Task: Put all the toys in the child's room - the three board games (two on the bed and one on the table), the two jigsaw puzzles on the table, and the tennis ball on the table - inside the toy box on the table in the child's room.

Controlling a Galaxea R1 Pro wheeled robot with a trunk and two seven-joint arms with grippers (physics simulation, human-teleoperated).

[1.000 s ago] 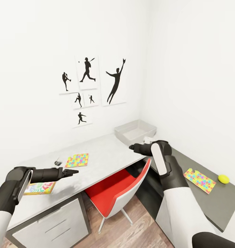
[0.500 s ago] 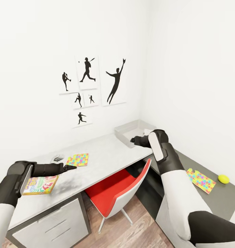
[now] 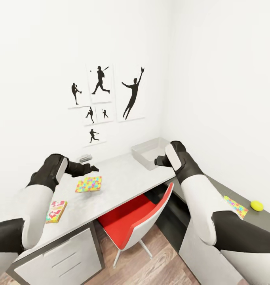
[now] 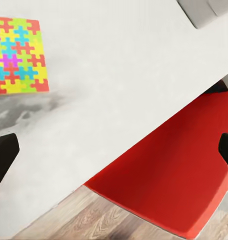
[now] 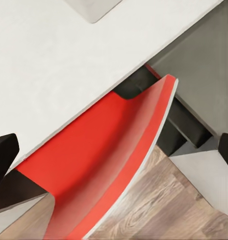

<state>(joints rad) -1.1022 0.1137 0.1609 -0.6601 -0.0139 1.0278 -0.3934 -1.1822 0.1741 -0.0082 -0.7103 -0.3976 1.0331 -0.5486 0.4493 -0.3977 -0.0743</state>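
With both grippers spread apart and empty, the left gripper (image 3: 93,168) could nudge the puzzle (image 3: 89,184) off the table's (image 3: 123,178) front edge.

Table (image 3: 123,178) bears toy box (image 3: 154,151), puzzle (image 3: 89,184), seemingly game (image 3: 56,211).

Bright, even light floods the scene, and the white walls (image 3: 214,79) nearly bleach out. Shadows are soft: a grey smudge on the desk (image 4: 119,90) in the left wrist view at 9 o'clock. Straight edges stay straight towards the head view's borders. Renders stay crisp, glare-free.
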